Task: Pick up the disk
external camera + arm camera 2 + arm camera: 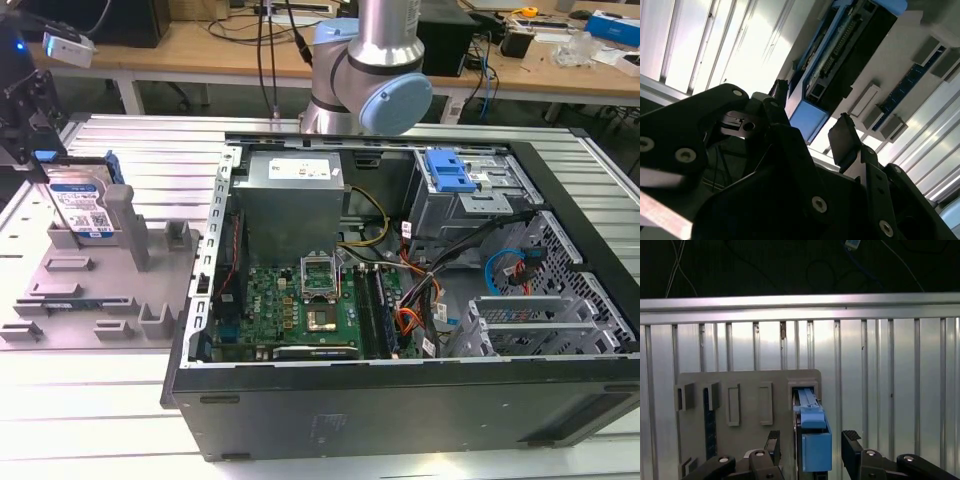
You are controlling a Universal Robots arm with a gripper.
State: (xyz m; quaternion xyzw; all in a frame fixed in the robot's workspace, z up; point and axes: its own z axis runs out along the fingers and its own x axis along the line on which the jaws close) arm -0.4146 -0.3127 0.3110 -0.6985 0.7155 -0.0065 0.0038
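At the exterior view's left edge, one disk (82, 205) stands upright on its edge in a slot of one grey fixture tray (60, 300), label facing out. The tray lies on the ribbed metal tabletop (90, 420), just beside one open computer case (400, 420). One blue bracket (447, 170) sits in the case's far corner. One arm (375, 60) rises behind the case.

The tool (811, 436) hangs right over the disk. Both wrist views show its two fingers (851, 440) spread wide, one on each side of the disk's upper end. There is a gap on both sides and no contact, so it grips nothing.

Hard to read: the wrist views show the disk edge-on, with the blue side rail up and the label hidden. Its lower part is sunk in the tray slot. In the exterior view the tool's black body is cut off by the frame edge, and its fingertips cannot be made out there. The second wrist view is mostly dark tool housing, with the tray's far slots cut off.
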